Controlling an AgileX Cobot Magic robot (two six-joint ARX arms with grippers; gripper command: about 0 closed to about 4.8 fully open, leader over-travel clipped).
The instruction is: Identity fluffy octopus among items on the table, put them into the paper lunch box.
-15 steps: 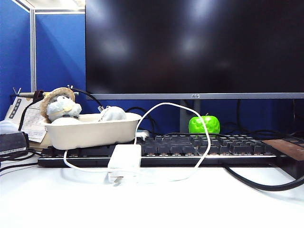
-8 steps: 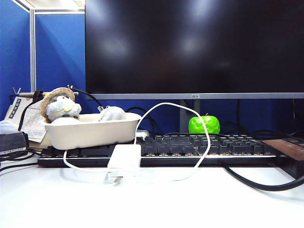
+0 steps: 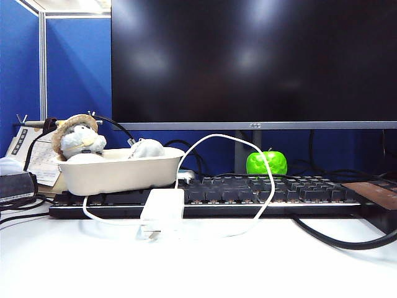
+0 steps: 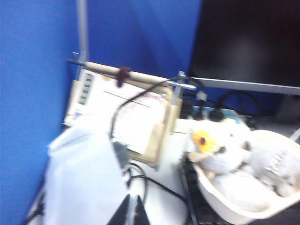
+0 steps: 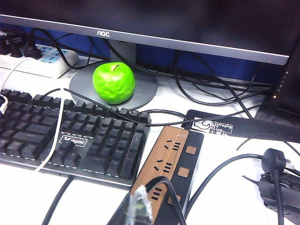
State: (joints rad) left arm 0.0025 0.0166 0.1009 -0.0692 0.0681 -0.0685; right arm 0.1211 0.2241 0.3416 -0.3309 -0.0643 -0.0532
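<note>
Honestly, looks about done. Mid-left of the exterior view: straw-hat plush [image 3: 77, 136] peeking over the left end of the paper lunch box [image 3: 118, 174], fluffy octopus [image 3: 147, 148] tucked in at the right end, so probably dropped there on purpose. Further right, just white adapter [image 3: 162, 211], keyboard [image 3: 248, 189], green apple [image 3: 267, 162]. Left gripper [image 4: 131, 213] pinched together, empty, near the box. Right gripper [image 5: 136, 211] closed too, carrying nothing, parked over the power strip [image 5: 164, 168]. Nothing left to carry, presumably.

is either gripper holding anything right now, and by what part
Nothing is held. The left gripper is shut and empty near the paper lunch box; the right gripper is shut and empty above the power strip.
</note>
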